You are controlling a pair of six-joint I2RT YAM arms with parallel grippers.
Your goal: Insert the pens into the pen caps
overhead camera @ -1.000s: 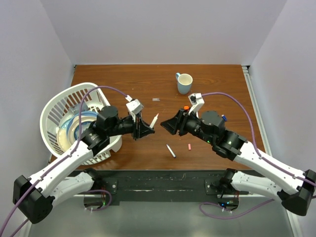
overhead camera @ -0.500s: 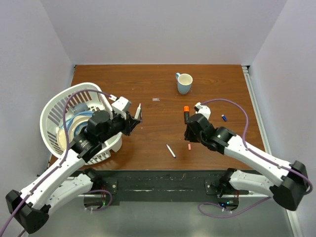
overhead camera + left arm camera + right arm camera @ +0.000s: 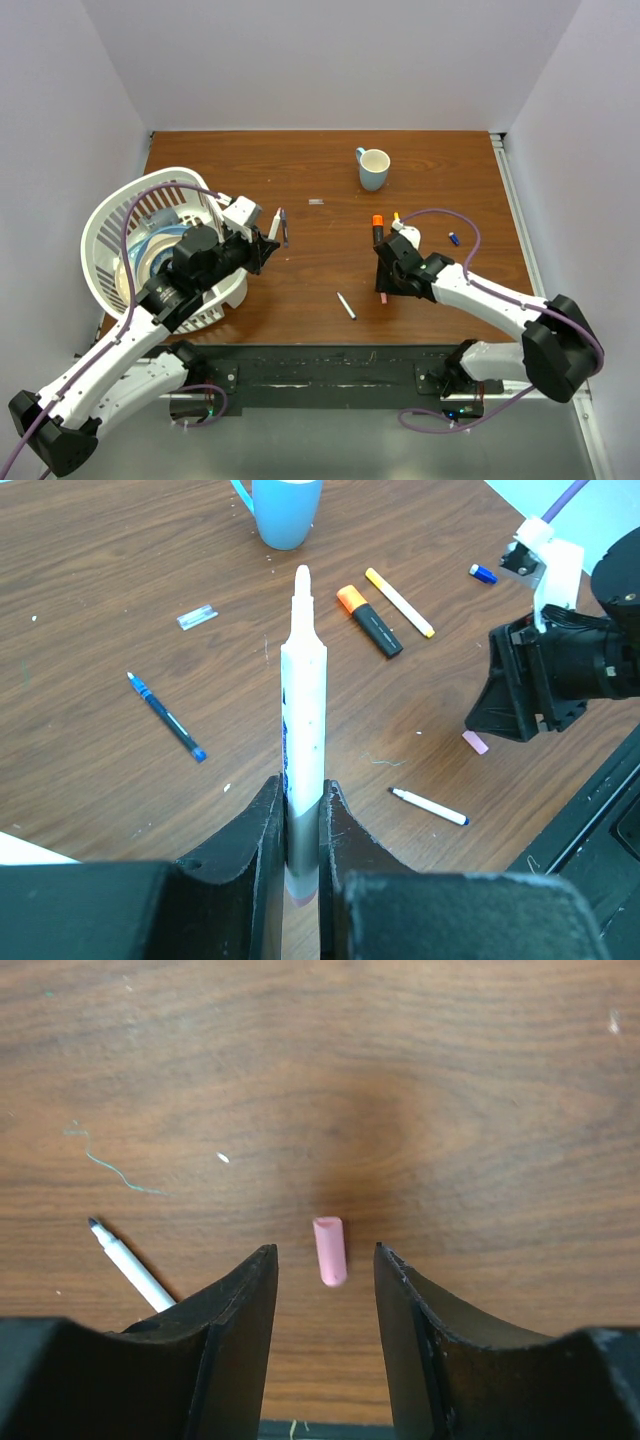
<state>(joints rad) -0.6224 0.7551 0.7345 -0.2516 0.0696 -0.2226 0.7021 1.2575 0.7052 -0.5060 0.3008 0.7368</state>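
One white pen (image 3: 303, 710) (left gripper (image 3: 302, 788)), pink cap (image 3: 330, 1250)

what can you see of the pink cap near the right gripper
The pink cap is a short, stubby tube of smooth, plain pale pink plastic. It lies on its side on the brown wooden table, with no pen in it. It sits in the gap between the open fingers of the right gripper, clear of both, so only the table touches it. A thin white pen lies apart from it, off to one side.

No legible txt; blue print on white pen (image 3: 303, 710) too blurry
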